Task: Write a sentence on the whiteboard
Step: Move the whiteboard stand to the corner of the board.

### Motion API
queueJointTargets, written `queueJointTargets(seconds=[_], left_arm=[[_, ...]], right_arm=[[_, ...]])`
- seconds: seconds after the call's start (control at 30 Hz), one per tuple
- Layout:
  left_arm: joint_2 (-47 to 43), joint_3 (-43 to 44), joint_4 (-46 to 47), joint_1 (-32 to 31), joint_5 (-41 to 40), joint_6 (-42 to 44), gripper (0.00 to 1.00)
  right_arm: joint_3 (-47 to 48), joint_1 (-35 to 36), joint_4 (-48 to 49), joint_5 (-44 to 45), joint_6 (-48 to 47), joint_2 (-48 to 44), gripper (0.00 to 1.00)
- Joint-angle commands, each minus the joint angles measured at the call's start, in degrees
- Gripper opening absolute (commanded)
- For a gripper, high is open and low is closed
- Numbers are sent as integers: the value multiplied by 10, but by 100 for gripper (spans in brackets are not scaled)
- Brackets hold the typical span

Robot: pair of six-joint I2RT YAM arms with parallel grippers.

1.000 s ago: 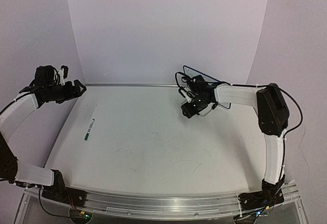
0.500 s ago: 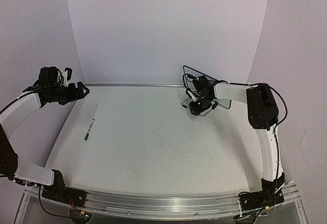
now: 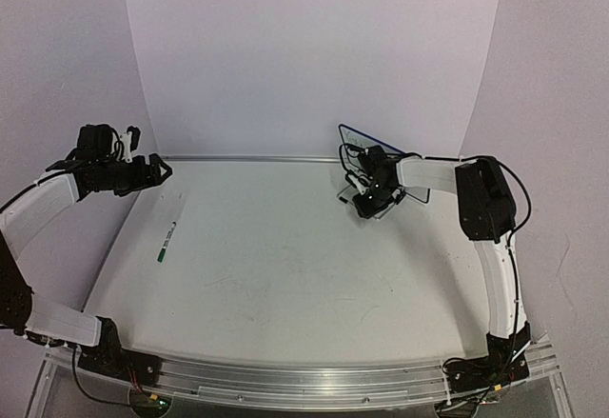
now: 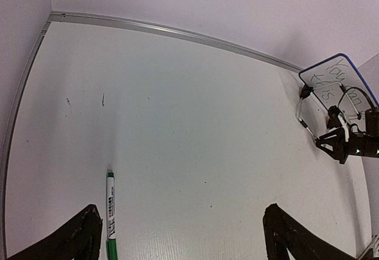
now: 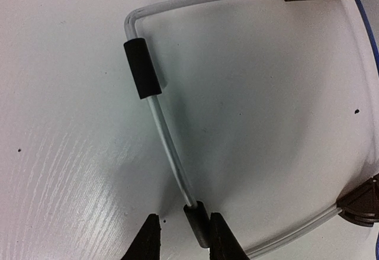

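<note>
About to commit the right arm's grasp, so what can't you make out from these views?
- Whether the right gripper is low enough to clamp the wire stand: right wrist view shows the fingertips beside its lower black sleeve, but not their height.
- Writing on the whiteboard: tiny in left wrist view, lower part behind the right gripper; nearly edge-on from above.
- The marker's lower end: cut off by left wrist view's bottom edge.

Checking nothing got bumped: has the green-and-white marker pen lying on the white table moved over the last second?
No. The green-and-white marker pen lies at the same spot and slant, equally far from the metal back rail.
</note>
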Motion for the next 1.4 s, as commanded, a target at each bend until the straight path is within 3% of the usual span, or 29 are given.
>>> queueJointTargets(seconds=[0.0, 0.7, 1.0, 1.37], left_arm=[[2, 1, 19, -5, 6, 1, 94], [-4, 0, 20, -18, 10, 2, 94], [-6, -1, 20, -19, 9, 1, 94], [-8, -1, 20, -22, 7, 0, 94]], right_arm=[[16, 1, -9, -2, -7, 20, 25], [28, -11, -20, 16, -7, 46, 31], [-3, -14, -34, -68, -9, 36, 13], [-53, 40, -23, -22, 35, -3, 0]])
